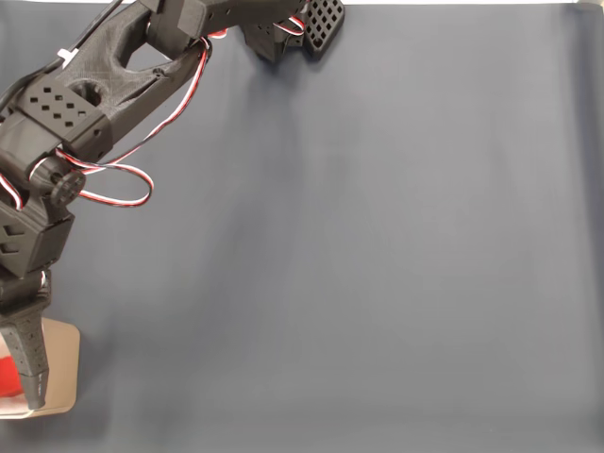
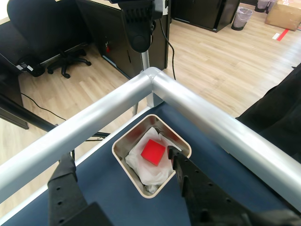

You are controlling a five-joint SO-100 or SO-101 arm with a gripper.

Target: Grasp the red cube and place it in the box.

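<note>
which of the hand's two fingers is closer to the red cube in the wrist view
The finger on the right: its tip reaches over the box rim beside the red cube. The left finger stands clear of the box.

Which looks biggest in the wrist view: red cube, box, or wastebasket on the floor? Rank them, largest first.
1. The box, at the table corner.
2. The red cube, lying inside it on white lining.
3. The wastebasket looks about as small as the cube, but it stands far off, so its rank against the cube is unsure.
</note>
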